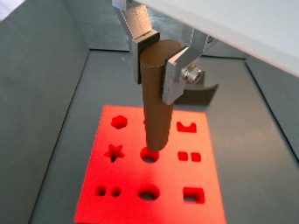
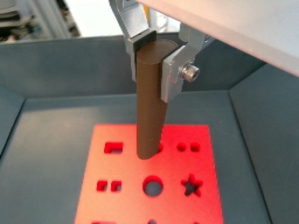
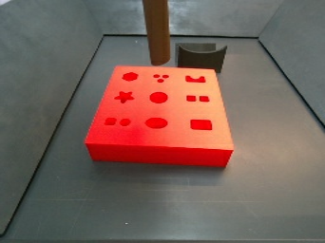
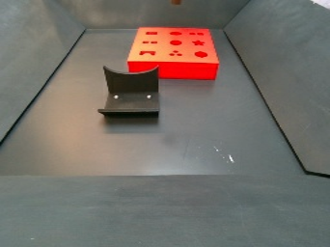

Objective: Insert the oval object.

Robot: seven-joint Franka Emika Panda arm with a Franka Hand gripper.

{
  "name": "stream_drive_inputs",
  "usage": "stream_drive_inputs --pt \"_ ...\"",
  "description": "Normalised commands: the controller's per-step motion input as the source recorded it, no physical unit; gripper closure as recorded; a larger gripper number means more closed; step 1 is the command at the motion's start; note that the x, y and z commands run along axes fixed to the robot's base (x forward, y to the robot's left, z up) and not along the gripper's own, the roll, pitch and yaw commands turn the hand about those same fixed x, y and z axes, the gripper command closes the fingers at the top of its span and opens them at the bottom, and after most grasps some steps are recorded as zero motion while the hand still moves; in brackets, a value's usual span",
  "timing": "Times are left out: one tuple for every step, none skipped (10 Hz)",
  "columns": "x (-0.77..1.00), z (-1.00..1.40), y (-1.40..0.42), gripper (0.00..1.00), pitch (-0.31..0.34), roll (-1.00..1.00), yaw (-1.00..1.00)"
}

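My gripper [image 1: 159, 63] is shut on the top end of the oval object [image 1: 156, 114], a long brown peg that hangs upright between the silver fingers in both wrist views [image 2: 147, 114]. The gripper also shows in a wrist view [image 2: 158, 61]. Below it lies the red block [image 1: 117, 179] with several shaped holes. The peg's lower end lines up near the middle round hole [image 1: 149, 157]; I cannot tell its height there. In a side view the peg [image 3: 155, 28] hangs above the far part of the red block [image 3: 159, 128], apart from it. The gripper is out of both side views.
The dark fixture [image 3: 200, 55] stands just behind the red block and shows in another side view [image 4: 129, 95] in the middle of the floor. The red block [image 4: 180, 60] sits at the far end of a grey bin with sloping walls [image 3: 51, 104].
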Motion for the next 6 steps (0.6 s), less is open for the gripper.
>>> stream_drive_inputs --pt "0.33 0.14 -0.41 1.00 0.494 -0.05 -0.05" --pt "0.41 0.10 -0.41 1.00 0.500 -0.09 0.00" --pt "0.13 0.00 -0.14 1.00 0.201 -0.02 0.00" --pt "0.00 -0.06 -0.01 1.00 0.000 -0.01 0.00" --pt "0.00 -0.03 0.17 1.00 0.037 -0.06 -0.12" --pt "0.07 0.00 0.01 1.00 0.357 0.07 -0.53"
